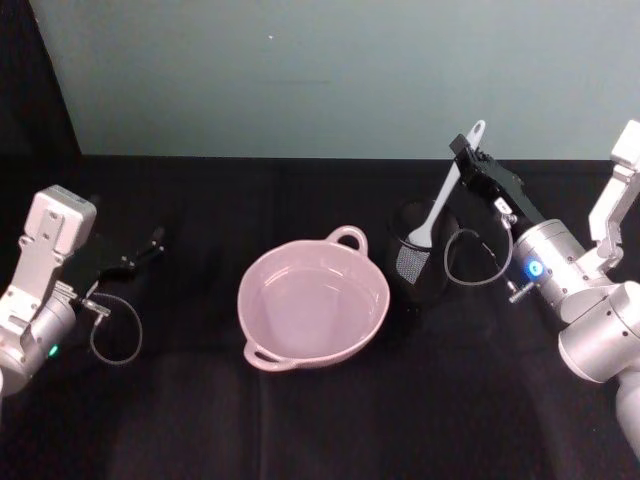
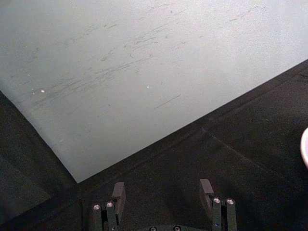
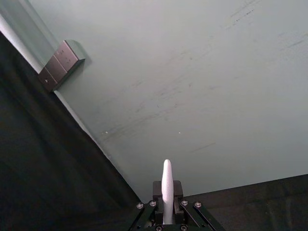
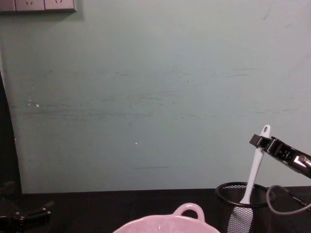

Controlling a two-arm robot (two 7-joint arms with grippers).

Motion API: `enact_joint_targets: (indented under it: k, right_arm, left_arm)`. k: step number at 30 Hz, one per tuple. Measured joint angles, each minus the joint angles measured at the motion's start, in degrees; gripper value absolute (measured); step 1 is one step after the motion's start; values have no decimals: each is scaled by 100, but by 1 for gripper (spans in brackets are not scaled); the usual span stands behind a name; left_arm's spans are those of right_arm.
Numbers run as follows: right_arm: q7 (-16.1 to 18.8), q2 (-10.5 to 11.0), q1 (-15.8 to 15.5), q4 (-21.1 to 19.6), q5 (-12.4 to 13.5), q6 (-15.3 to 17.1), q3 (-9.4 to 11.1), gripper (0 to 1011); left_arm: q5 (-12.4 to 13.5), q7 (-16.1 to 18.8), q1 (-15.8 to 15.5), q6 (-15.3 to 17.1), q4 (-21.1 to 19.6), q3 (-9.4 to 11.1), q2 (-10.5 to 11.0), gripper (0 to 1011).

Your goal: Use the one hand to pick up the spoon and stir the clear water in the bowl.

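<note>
The right gripper [image 1: 462, 150] has its jaws clamped on the spoon [image 1: 440, 196] near its handle end, its head down inside the mesh cup [image 1: 420, 262] beside the pink bowl [image 1: 313, 299] on the counter [image 1: 200, 400]; the left gripper [image 1: 150, 243] sits off to the side, jaws apart

Even, soft light falls on the pale wall; the black table [image 1: 300, 420] stays dim. The pink bowl [image 1: 313, 305] shows faint glossy highlights, left of the right gripper [image 1: 462, 150]. Focus is fair throughout.
</note>
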Motion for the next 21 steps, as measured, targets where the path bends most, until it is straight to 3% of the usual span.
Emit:
enact_joint_targets:
  k: [21]
  right_arm:
    - [75,-34,-35,92,-120,-160,68,121]
  left_arm:
    - [0,0,-1,0,0,0,0,1011]
